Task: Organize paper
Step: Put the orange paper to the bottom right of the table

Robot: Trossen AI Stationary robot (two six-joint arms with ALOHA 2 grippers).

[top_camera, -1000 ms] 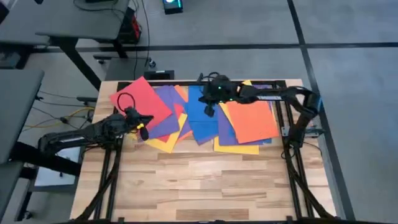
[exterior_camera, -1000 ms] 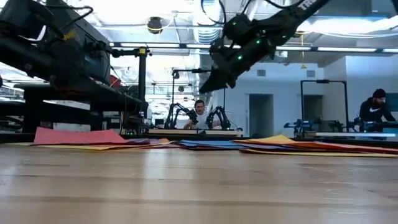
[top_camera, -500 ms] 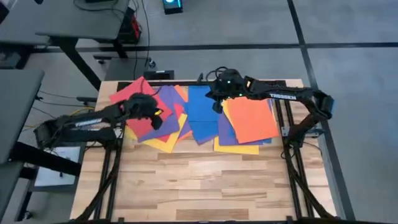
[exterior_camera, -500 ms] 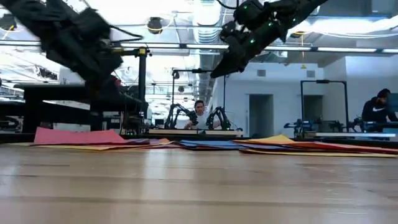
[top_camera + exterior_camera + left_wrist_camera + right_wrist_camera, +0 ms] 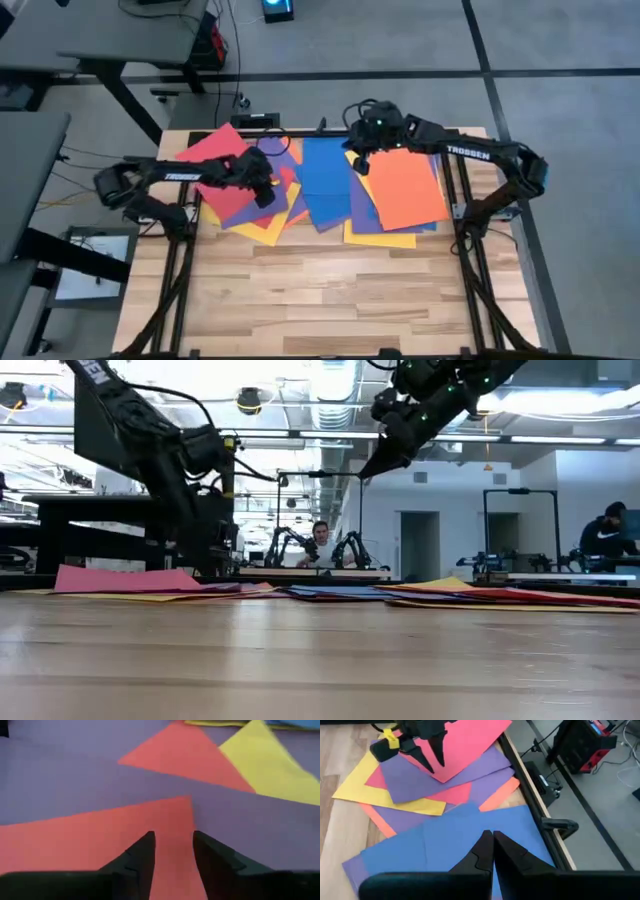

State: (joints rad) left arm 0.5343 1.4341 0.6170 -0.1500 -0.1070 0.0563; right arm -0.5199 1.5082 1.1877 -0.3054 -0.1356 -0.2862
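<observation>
the left gripper, fingers apart, has swung in over the corner of the red sheet at the table's far left. the right gripper, fingers together, has pulled back above the blue sheet. the paper lies fanned and unsorted, so organizing looks barely begun.

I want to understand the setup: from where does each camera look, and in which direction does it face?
High: above the table, straight down on the paper; both arms show.
Low: table-top height, level across toward the room; arms come from above.
Left wrist: on the left arm, close over a red sheet; left gripper open.
Right wrist: over a blue sheet; right gripper shut.
Shared: right wrist and high both show the left gripper.
</observation>
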